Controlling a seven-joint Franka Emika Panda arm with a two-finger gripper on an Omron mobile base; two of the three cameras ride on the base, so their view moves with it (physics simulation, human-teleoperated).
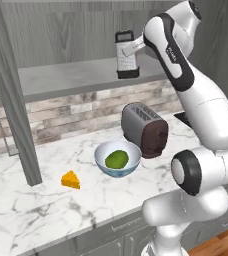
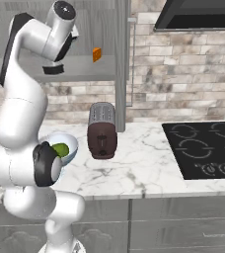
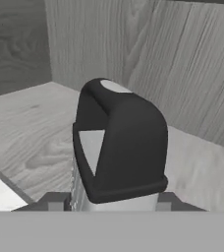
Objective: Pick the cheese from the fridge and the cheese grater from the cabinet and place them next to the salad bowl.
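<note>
**Gripper at grater on cabinet shelf**

The grater stood upright on the cabinet shelf, near its right front edge, black handle on top and black rim at the base. The gripper had reached it from the right, at the level of the upper body. In the hand view the grater's black handle sat close in front of the camera, with the two finger tips just to either side of the silver body. Whether the jaws were pressing on the grater or only flanking it, I could not tell.

On the counter below, the cheese lay left of the bowl, near it but apart. The bowl held a green mound. The toaster stood just behind and right of the bowl. From the right base view, a small orange chunk sat on the shelf, and a cooktop lay right of the toaster.
</note>
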